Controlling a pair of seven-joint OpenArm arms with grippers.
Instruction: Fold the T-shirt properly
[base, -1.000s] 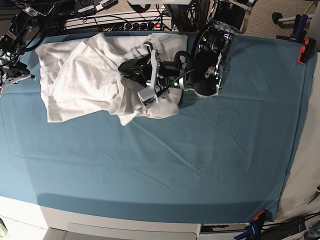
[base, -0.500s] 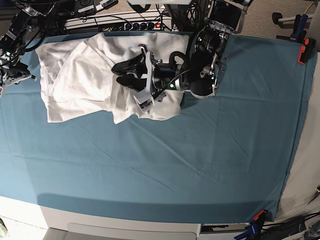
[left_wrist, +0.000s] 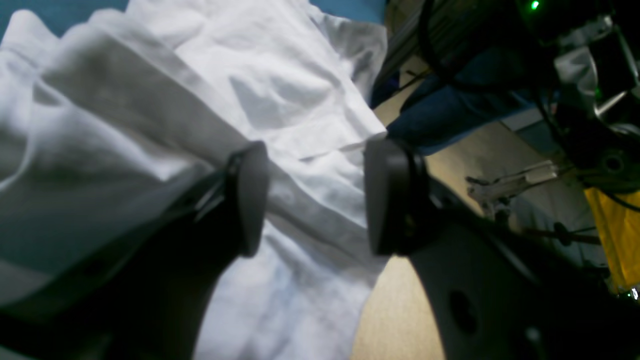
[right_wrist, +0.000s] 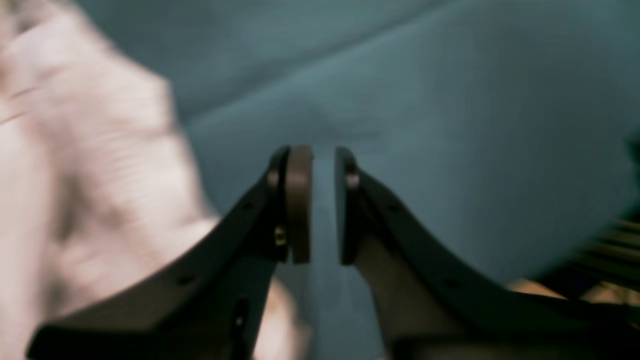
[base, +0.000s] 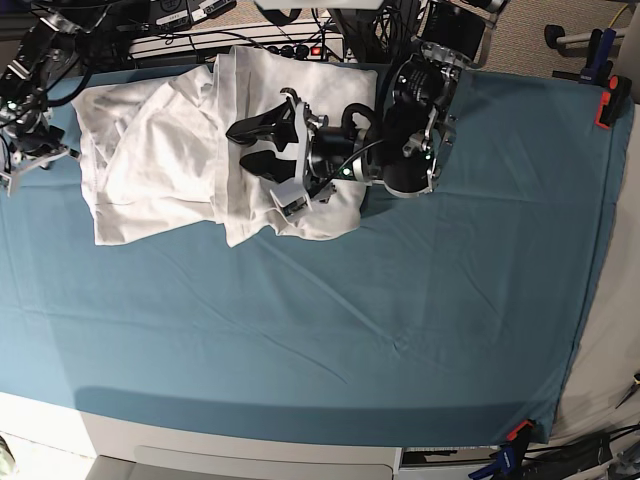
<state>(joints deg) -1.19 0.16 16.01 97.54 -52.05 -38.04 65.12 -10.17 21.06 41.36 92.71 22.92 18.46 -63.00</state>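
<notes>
Showing left wrist: left gripper (left_wrist: 315, 200) part open, holds nothing, shirt (left_wrist: 210, 100) under and between the jaws | right wrist: right gripper (right_wrist: 322, 205) slightly open, empty, over cloth (right_wrist: 450, 100), shirt (right_wrist: 90, 190) blurred at the side | base: shirt (base: 150, 160) crumpled at cloth's (base: 350, 330) far edge, left gripper (base: 262, 145) above it, right gripper (base: 25, 150) beside its edge.

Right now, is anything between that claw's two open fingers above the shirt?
Nothing is gripped: in the left wrist view, the left gripper stands open, and only the T-shirt lying below shows through the gap.
</notes>
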